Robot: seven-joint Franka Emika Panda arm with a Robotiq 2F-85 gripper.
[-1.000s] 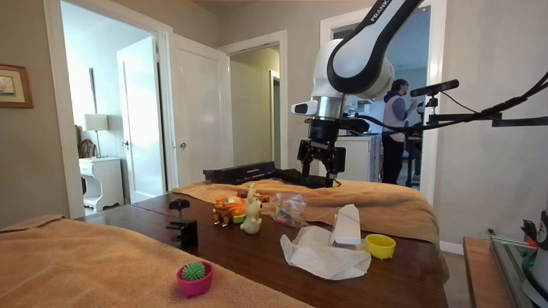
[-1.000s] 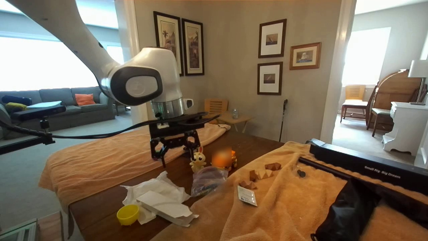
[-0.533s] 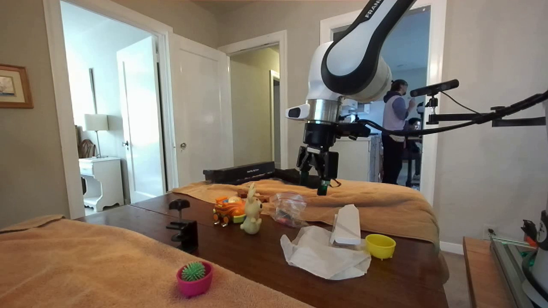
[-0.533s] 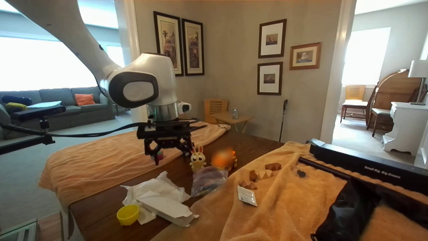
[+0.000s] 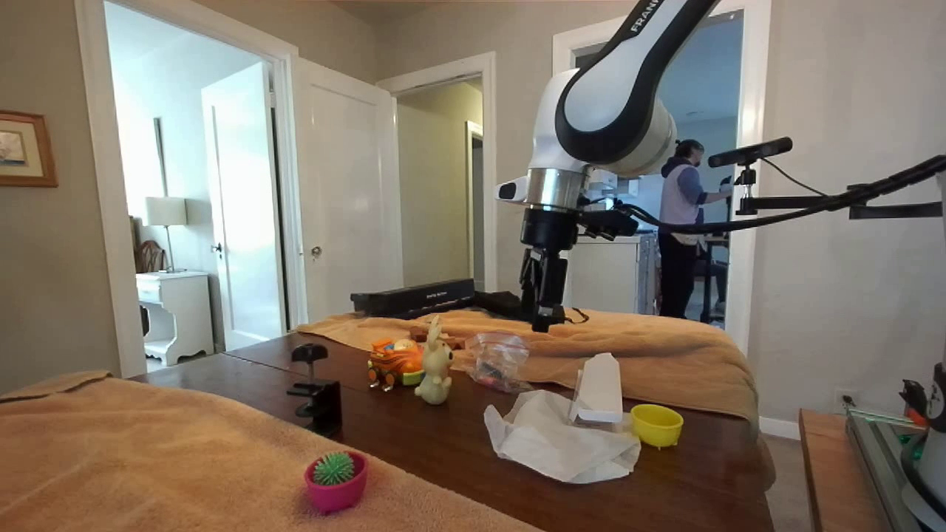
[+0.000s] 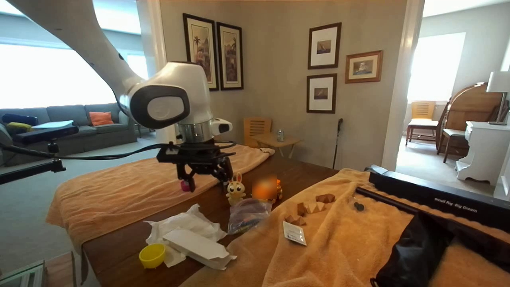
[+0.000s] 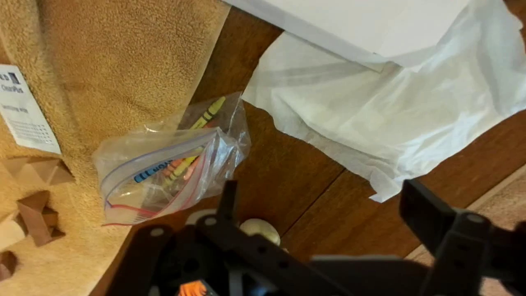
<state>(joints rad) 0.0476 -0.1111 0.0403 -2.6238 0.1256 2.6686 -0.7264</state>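
Hanging above the table [image 7: 283, 164] with fingers [image 7: 423, 213] wide apart and empty, the gripper [image 7: 318, 199] has the bag [image 7: 172, 152] between nine and ten o'clock in the wrist view, partly on the towel [image 7: 131, 70], its long way about eight to two.

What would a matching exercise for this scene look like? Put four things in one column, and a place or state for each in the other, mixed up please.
Column one:
1. Spiky green ball
2. Crayons
3. White box
4. Gripper

Column two:
A. Lying partly on crumpled white paper
B. Open and holding nothing
C. Sitting in a small pink bowl
D. Inside a clear zip bag

Right pairs: 1-C, 2-D, 3-A, 4-B.
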